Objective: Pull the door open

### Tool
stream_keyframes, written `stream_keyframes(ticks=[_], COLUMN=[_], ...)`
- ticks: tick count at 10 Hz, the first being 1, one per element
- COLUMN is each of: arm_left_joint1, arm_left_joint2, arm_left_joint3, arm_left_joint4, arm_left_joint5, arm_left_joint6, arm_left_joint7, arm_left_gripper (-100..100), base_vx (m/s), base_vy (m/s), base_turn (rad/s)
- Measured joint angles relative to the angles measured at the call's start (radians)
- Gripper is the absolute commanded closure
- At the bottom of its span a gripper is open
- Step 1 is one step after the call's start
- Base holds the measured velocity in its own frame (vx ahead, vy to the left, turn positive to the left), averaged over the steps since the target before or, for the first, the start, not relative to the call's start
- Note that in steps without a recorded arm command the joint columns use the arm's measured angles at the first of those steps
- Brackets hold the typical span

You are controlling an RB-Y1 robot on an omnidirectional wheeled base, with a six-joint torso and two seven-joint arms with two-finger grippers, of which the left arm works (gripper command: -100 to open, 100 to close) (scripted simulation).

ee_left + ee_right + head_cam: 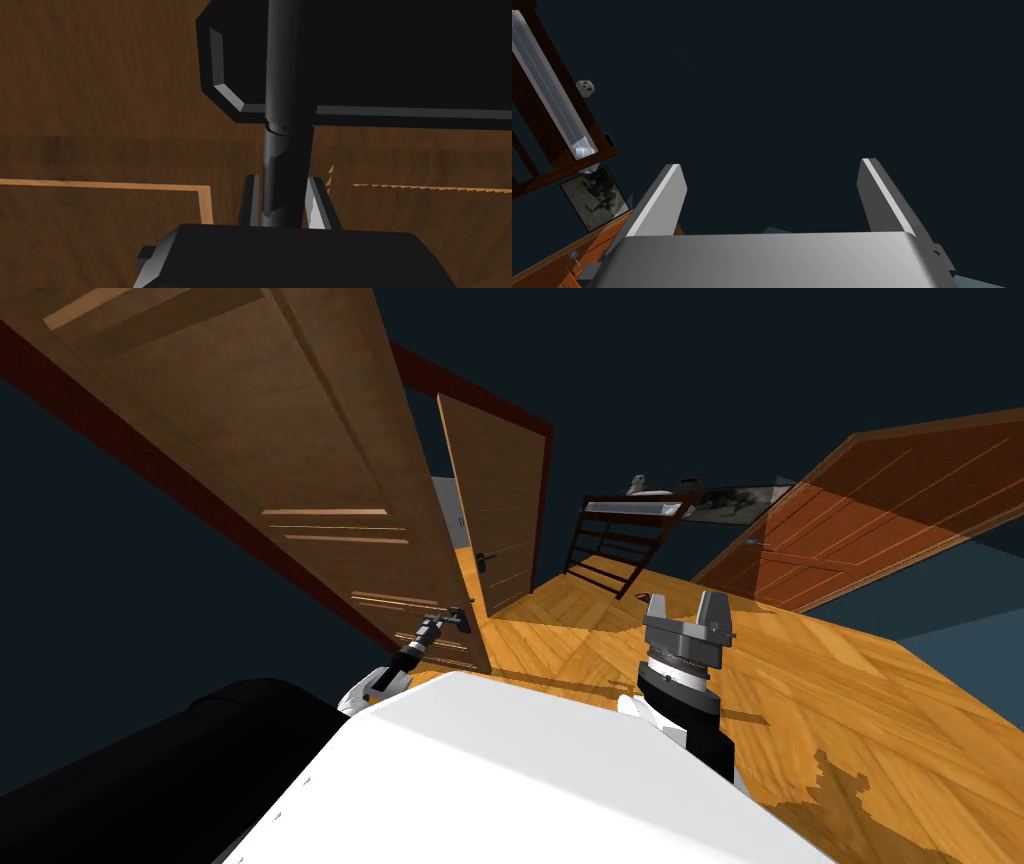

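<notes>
While left gripper [281, 179] seemingly clamps the door handle [282, 75], right gripper [772, 165] gapes.

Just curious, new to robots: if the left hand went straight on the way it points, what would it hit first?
The left hand clamps the dark door handle; straight on, it would likely press into the brown door just behind.

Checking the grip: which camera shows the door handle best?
The left wrist view: the door handle looms large, clamped by the left gripper. The head view shows it small and far; the right wrist view faces elsewhere.
</notes>
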Motion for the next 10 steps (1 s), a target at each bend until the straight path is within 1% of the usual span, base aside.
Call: stream_keyframes(ticks=[1, 2, 4, 6, 8, 9, 10], arm_left_joint1=[0.003, 0.009, 0.022, 0.038, 0.048, 0.055, 0.060], arm_left_joint2=[0.000, 0.007, 0.021, 0.039, 0.051, 0.057, 0.062], arm_left_joint3=[-0.003, -0.005, -0.007, -0.010, -0.022, -0.022, -0.024], arm_left_joint4=[0.002, 0.010, 0.013, 0.018, 0.039, 0.035, 0.040], arm_left_joint5=[-0.001, -0.001, 0.000, 0.001, -0.002, -0.001, -0.002], arm_left_joint6=[-0.001, -0.010, -0.039, -0.069, -0.105, -0.114, -0.126], arm_left_joint7=[0.001, 0.005, 0.017, 0.031, 0.044, 0.047, 0.051], arm_left_gripper=[100, 100, 100, 100, 100, 100, 100], base_vx=[-0.151, -0.220, -0.228, -0.177, -0.206, -0.119, 0.010], base_vy=[0.060, 0.096, 0.051, 0.057, 0.067, 0.009, 0.003], base_turn=[-0.148, -0.198, -0.168, -0.131, -0.152, -0.092, 0.008])
